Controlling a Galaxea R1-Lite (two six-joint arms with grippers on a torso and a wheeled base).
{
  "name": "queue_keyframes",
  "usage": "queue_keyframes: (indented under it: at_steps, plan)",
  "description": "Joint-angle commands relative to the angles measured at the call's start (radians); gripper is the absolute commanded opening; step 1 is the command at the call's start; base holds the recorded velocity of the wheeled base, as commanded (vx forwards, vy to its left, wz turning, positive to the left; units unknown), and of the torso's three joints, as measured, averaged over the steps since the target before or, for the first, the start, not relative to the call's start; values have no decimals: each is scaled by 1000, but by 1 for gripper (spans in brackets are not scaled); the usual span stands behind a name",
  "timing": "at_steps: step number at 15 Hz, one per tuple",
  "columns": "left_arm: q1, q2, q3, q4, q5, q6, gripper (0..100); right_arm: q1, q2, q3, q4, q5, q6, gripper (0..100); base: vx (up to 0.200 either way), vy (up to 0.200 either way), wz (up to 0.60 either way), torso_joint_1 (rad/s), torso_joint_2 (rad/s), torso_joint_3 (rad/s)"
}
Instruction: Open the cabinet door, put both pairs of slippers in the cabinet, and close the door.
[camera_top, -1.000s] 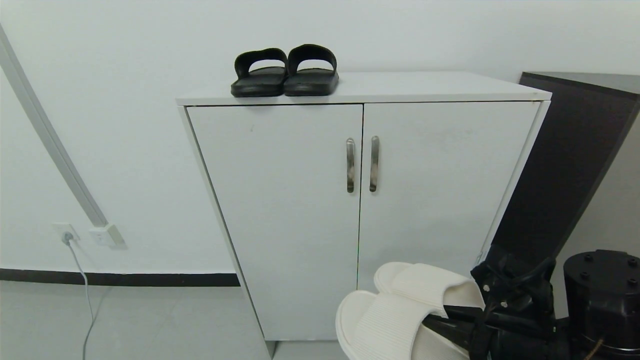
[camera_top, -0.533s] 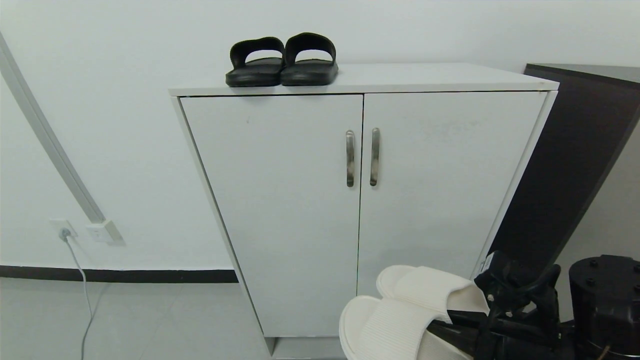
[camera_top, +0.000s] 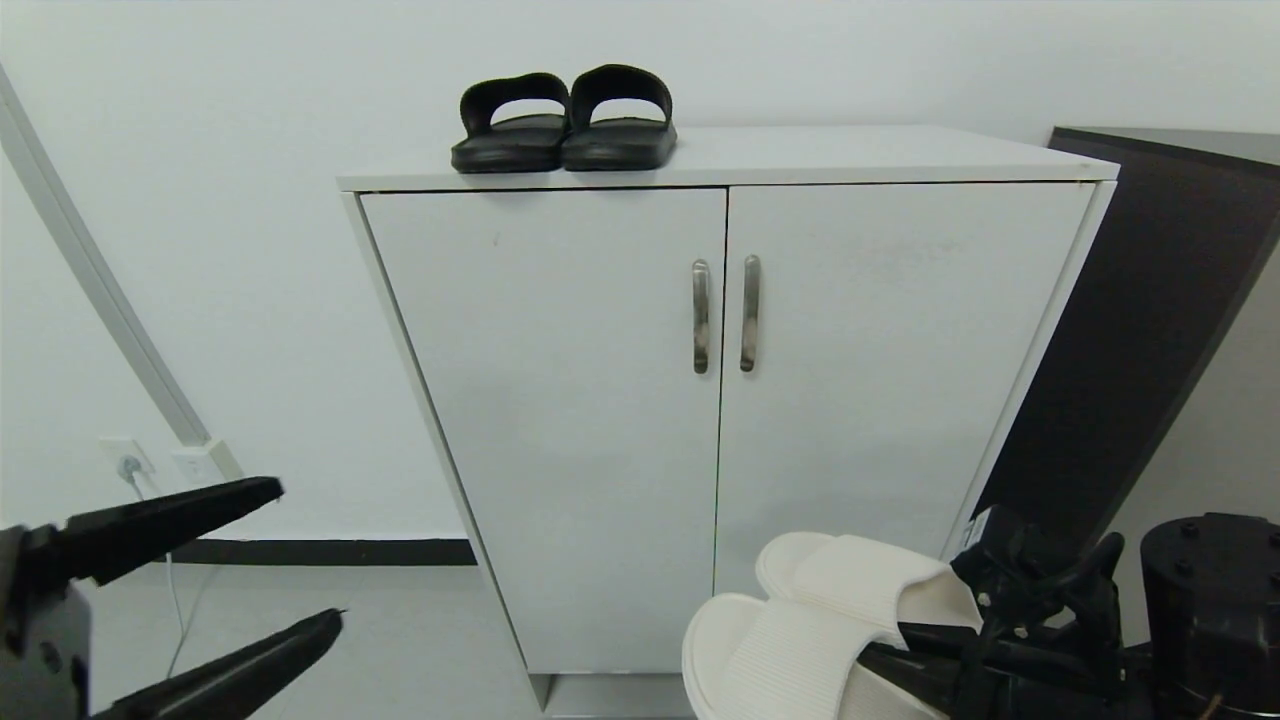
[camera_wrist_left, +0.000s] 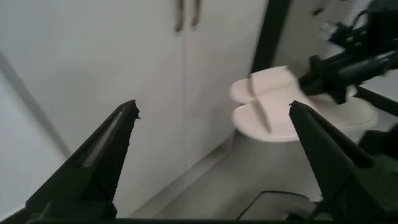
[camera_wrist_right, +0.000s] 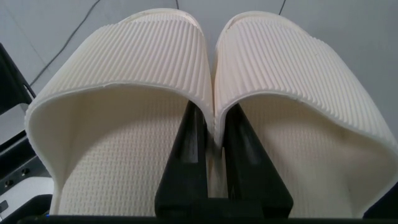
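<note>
White slippers (camera_top: 820, 610) stay pinched in the right gripper (camera_wrist_right: 214, 124) while the left gripper (camera_top: 310, 550), jaws spread, newly rises toward the shut cabinet door (camera_top: 560, 420), likely to open it.

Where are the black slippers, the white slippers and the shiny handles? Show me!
black slippers (camera_top: 565, 152), head view, on the toe ends where the two touch.
white slippers (camera_top: 790, 650), head view, on the nearer slipper's ribbed strap.
shiny handles (camera_top: 700, 316), head view, on the middle of the left door's bar.

Things by the wall
A grey cord (camera_top: 176, 605) hangs from a wall plug (camera_top: 128, 464). A dark cupboard (camera_top: 1150, 330) stands on the right.
</note>
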Motion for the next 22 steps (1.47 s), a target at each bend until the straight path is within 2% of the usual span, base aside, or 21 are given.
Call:
queue_keyframes:
  at_steps: [1,4,5,7,9,11,12,13,15,16,19,22]
  plan:
    - [-162,267,-111,-106,28,-27,100,0,2,-2,0,0,-2,0,0,0,0,0,0,0]
    - [-251,444,-233,-209,98,-62,100,3,0,-2,0,-1,-2,0,0,0,0,0,0,0]
    - [-292,495,-290,-212,104,-65,100,13,0,-2,1,-3,-2,0,0,0,0,0,0,0]
    - [-384,583,-407,-207,159,-68,100,14,9,-2,0,-3,0,0,0,0,0,0,0,0]
    - [-432,666,-505,-195,172,-73,100,14,15,-2,0,-3,0,0,0,0,0,0,0,0]
    - [-439,720,-575,-175,166,-77,100,14,15,-2,0,-3,1,0,0,0,0,0,0,0]
    - [-439,765,-640,-170,147,-123,100,14,17,-2,0,-3,3,0,0,0,0,0,0,0]
    - [-439,784,-677,-170,89,-172,100,14,17,-2,0,-3,3,0,0,0,0,0,0,0]
    - [-432,800,-717,-175,14,-292,100,14,17,-2,0,-4,3,0,0,0,0,0,0,0]
    - [-430,817,-735,-178,-8,-313,100,14,20,-2,0,-4,4,0,0,0,0,0,0,0]
    - [-427,860,-769,-177,28,-312,100,13,41,-2,-2,-7,3,0,0,0,0,0,0,0]
    - [-439,876,-783,-178,127,-307,100,14,46,-8,-2,-9,4,0,0,0,0,0,0,0]
